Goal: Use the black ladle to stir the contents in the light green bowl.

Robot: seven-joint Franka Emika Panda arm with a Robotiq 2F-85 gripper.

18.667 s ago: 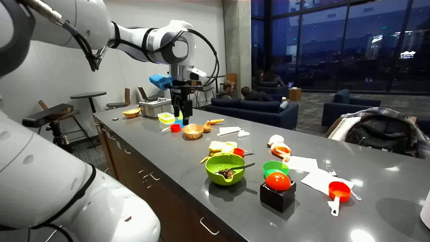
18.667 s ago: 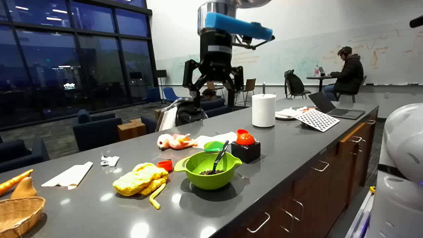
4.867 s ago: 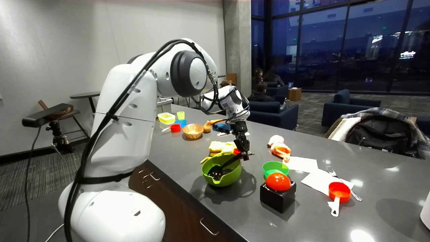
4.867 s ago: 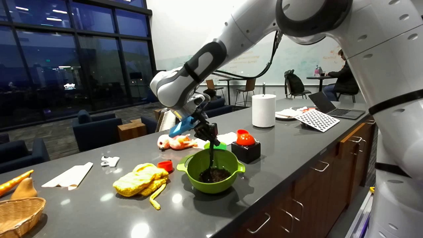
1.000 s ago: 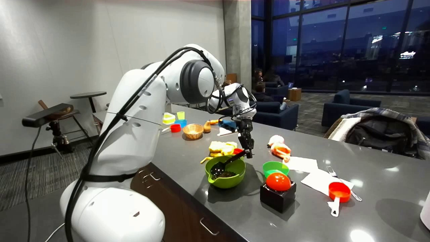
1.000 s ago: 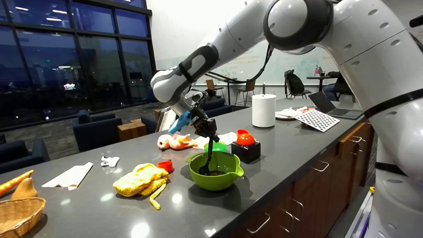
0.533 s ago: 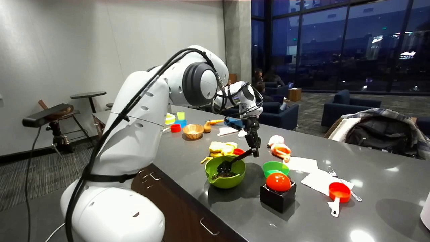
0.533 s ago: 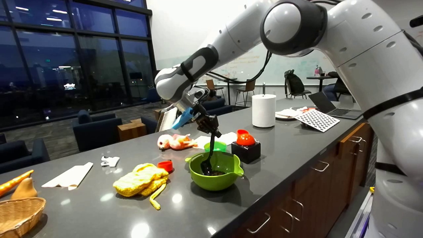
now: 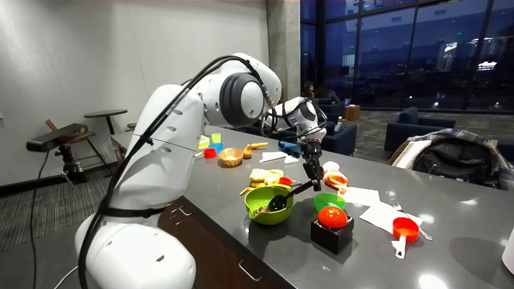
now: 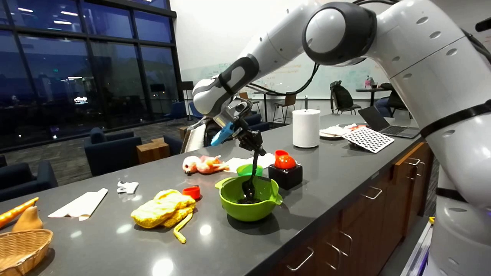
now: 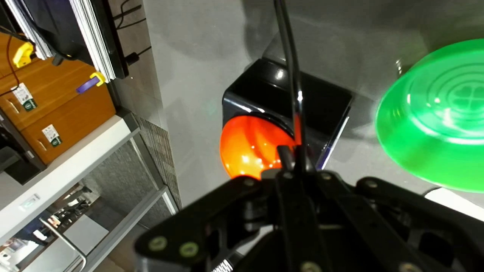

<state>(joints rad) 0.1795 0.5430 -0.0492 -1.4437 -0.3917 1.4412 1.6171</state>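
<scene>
My gripper point(image 10: 261, 150) is shut on the handle of the black ladle point(image 10: 254, 168), which slants down into the light green bowl point(image 10: 249, 214). In an exterior view the ladle's head point(image 9: 277, 203) lies inside the bowl, toward the side nearest my gripper point(image 9: 317, 185). Dark, crumbly contents point(image 9: 262, 210) show on the bowl's floor beside the head; how deep the head sits in them is hard to tell. In the wrist view the ladle handle point(image 11: 292, 71) runs up from between my fingertips, and the light green bowl is out of that view.
Close by stand a bright green cup point(image 9: 329, 202) and a black box point(image 9: 332, 237) topped by a red-orange dome point(image 9: 332, 216). A yellow cloth point(image 10: 164, 209), a red measuring cup point(image 10: 191, 192) and a pink plush toy point(image 10: 205, 165) lie around the bowl on the counter.
Long before, the gripper was open and away from the ladle. Over the last second, gripper and ladle have swept across the bowl, toward the black box's side; the bowl has stayed in place.
</scene>
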